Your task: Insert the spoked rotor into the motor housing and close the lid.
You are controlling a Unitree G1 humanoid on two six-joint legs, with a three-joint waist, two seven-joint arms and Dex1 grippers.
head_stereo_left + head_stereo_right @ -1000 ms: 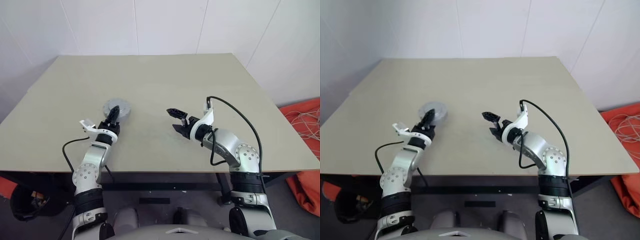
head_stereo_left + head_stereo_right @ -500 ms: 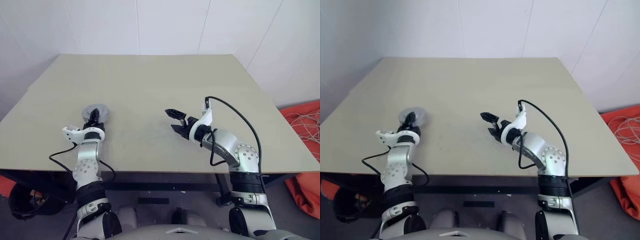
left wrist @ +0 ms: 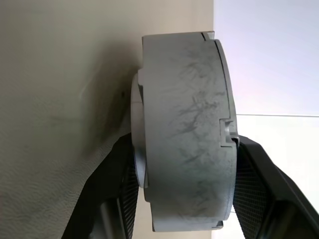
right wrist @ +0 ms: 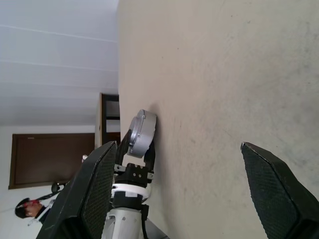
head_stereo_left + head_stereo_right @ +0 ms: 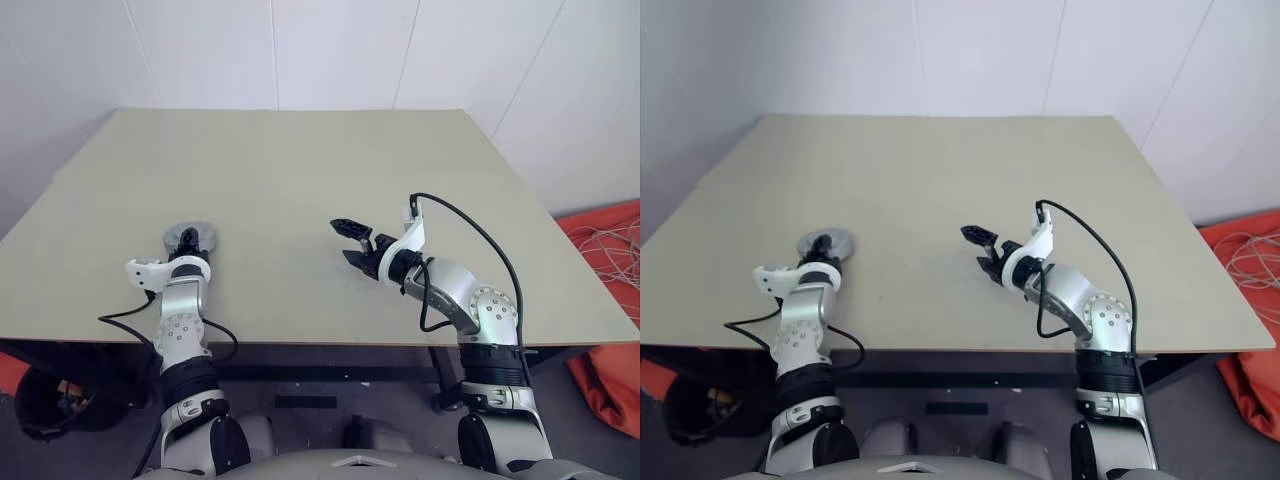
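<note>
A thick grey disc (image 5: pixel 203 232) lies low on the table (image 5: pixel 300 170) at the left; its side (image 3: pixel 184 134) shows a seam, so it looks like the motor housing with the lid on it. My left gripper (image 5: pixel 187 241) is shut on it across its thickness, one black finger (image 3: pixel 117 199) on the table side and the other (image 3: pixel 259 189) on the far face. The spoked rotor is hidden. My right gripper (image 5: pixel 345 240) hangs open over the middle of the table, holding nothing, its fingers (image 4: pixel 94 199) spread wide. The right wrist view catches the disc (image 4: pixel 141 132) from the side.
The beige table's front edge (image 5: pixel 300 342) runs just below both arms. Orange netting (image 5: pixel 605 240) lies on the floor past the table's right side. A white wall (image 5: pixel 330 50) stands behind the table.
My left arm has carried the grey disc leftward and slightly nearer, turning its wrist as it went. The right arm has stayed where it was, still open.
</note>
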